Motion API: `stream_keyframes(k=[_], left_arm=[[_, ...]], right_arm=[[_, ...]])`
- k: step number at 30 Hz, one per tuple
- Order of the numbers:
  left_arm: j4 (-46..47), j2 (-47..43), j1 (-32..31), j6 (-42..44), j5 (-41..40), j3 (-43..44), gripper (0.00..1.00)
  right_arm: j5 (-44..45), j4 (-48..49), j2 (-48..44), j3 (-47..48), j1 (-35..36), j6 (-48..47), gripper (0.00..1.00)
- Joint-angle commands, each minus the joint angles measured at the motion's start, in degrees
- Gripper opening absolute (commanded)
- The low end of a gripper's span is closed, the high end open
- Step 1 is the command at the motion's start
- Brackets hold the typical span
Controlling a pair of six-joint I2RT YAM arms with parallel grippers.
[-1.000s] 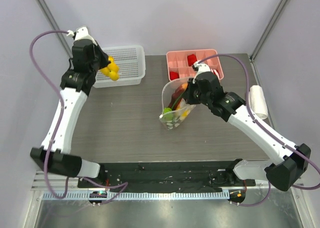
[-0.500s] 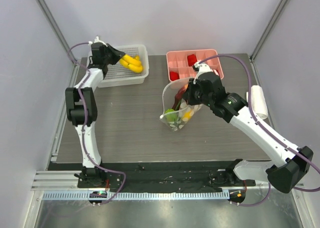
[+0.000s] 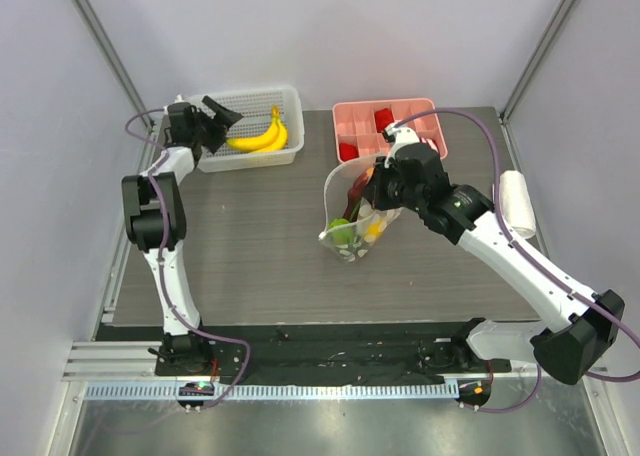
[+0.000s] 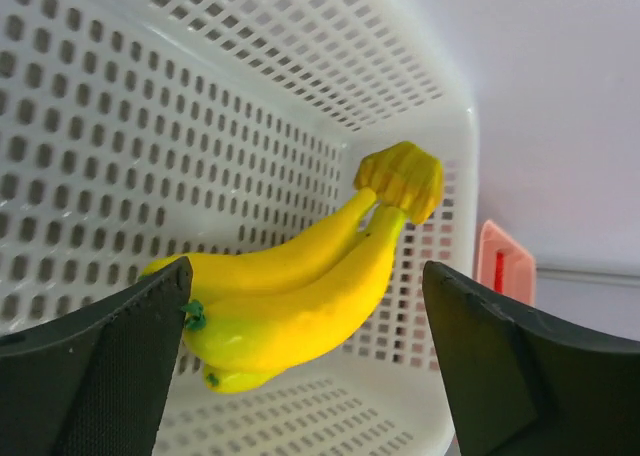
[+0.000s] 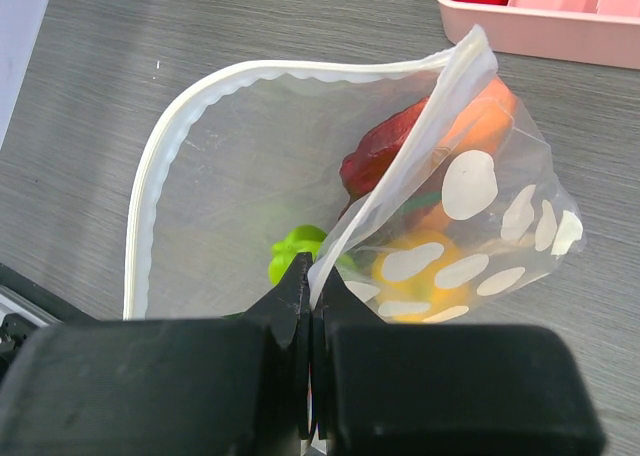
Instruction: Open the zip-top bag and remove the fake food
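The right gripper (image 5: 312, 276) has its jaws pinched shut on one clear, white-dotted wall of the zip-top bag (image 5: 240, 176). The bag's white zip rim gapes over the grey woodgrain tabletop (image 5: 200, 36). Inside lie a green piece (image 5: 295, 248) and a maroon-and-orange sausage (image 5: 385, 156). Beyond stands the pink divided tray (image 5: 540, 16). At the far left, the left gripper (image 4: 305, 316) has its jaws spread wide, gripping nothing. Smooth yellow bananas (image 4: 300, 276) lie just past them in the white perforated basket (image 4: 150, 126).

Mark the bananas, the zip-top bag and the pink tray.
bananas (image 4: 300, 296), left wrist view, middle of the bunch.
zip-top bag (image 5: 470, 191), right wrist view, dotted side wall.
pink tray (image 3: 425, 118), top external view, bare far-right compartment.
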Motion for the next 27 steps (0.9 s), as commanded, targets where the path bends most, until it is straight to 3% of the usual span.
stream_keyframes(k=[1,6,9,11,14,16,18,20,21,23,24,27], left_arm=[[-8.8,-14.91,0.06,6.84,-3.03,-1.53,0.95],[-21.17,-28.53,-2.66,8.77,-5.06,-6.98,0.87],[-22.96,-40.65,-9.15,10.7,-7.44,-14.01,0.78],[-22.61,-48.89,-17.58,13.16,-8.75,-16.65,0.71],[-21.47,-55.69,-31.46,19.41,-10.77,-20.17,0.69],[-21.29,-56.94,-35.78,19.51,-11.38,-22.11,0.66],[-21.99,-56.6,-41.67,20.55,-12.35,-22.2,0.57],[-27.67,-55.46,-49.9,24.76,-18.74,-20.1,0.53],[-29.62,-53.36,-52.65,25.82,-26.17,-19.04,0.5],[-33.66,-51.77,-56.79,27.67,-31.75,-15.44,0.45],[-33.86,-51.58,-61.07,27.94,-36.92,-15.0,0.43],[-33.69,-53.68,-66.02,27.77,-43.89,-14.73,0.41]], right_arm=[[-0.85,3.01,0.05,2.1,-0.23,-0.93,0.01],[-1.81,2.49,1.2,2.98,-0.15,-0.93,0.01],[-2.52,2.05,1.99,3.85,-0.23,-0.75,0.01],[-2.43,1.26,2.16,4.29,-0.23,-0.66,0.01],[-2.43,0.21,1.55,4.82,-0.06,-0.57,0.01],[-2.52,-0.24,1.03,4.91,-0.06,-0.49,0.01],[-2.43,-0.76,0.5,5.09,-0.06,-0.31,0.01],[-4.96,-0.77,0.06,5.26,-0.15,-0.31,0.01],[-5.94,-0.85,-0.03,5.44,-0.15,-0.05,0.01],[-9.62,-0.85,-0.12,6.22,-0.15,0.65,0.01],[-11.03,-0.77,-0.3,6.49,-0.06,1.35,0.01],[-14.91,-0.85,-1.69,7.81,-0.06,2.41,0.01]])
